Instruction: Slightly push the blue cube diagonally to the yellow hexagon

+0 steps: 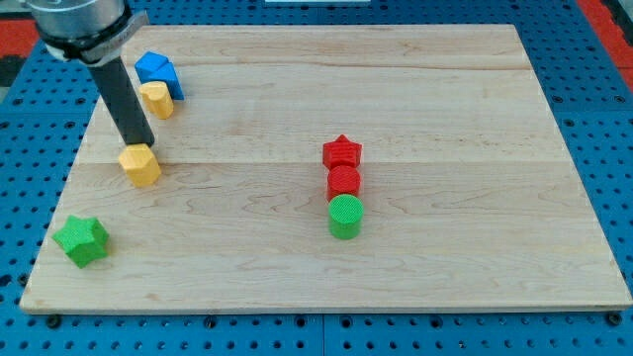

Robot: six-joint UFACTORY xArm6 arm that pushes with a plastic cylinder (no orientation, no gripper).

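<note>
The blue cube [157,71] sits near the view's top left of the wooden board [415,119]. A small yellow block [156,100] touches its lower edge. The yellow hexagon [141,164] lies further down, toward the view's left. My tip [141,143] stands right at the hexagon's upper edge, below the blue cube and the small yellow block. The dark rod rises from there up to the view's top left.
A green star [81,239] lies at the view's bottom left. A red star [342,152], a red cylinder [343,181] and a green cylinder [345,216] stand in a tight column right of the board's middle.
</note>
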